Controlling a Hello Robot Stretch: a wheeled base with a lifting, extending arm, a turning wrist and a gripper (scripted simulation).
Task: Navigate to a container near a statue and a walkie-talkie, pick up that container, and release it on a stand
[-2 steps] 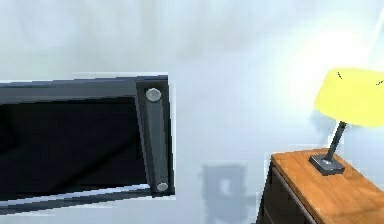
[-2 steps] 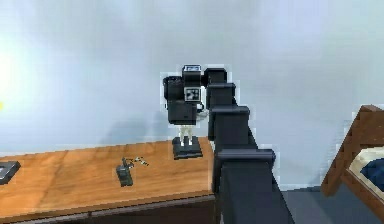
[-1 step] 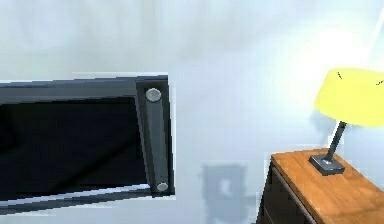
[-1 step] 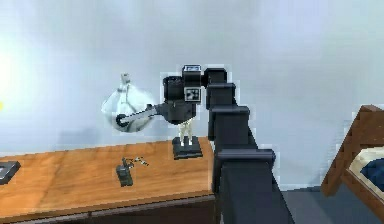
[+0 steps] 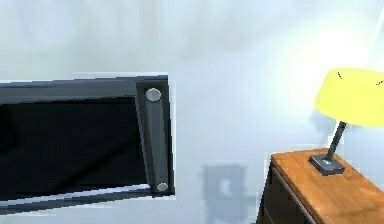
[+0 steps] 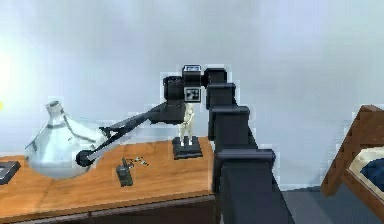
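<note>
Round-bellied pale glass container [image 6: 62,145] on brown wooden tabletop [image 6: 165,172], dark thin-fingered gripper [image 6: 90,152] at it, whether it holds anything cannot be told, slim pale statue [image 6: 186,128] on dark square base

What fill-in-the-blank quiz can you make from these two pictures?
The table lamp with a thin dark stem has a ___ shade. The small dark oblong object lies on a brown ___ tabletop. In the arm side view, the small pale statue on a dark base stands to the ___ of the clear round glass container.
Missing: yellow; wooden; right.
</note>
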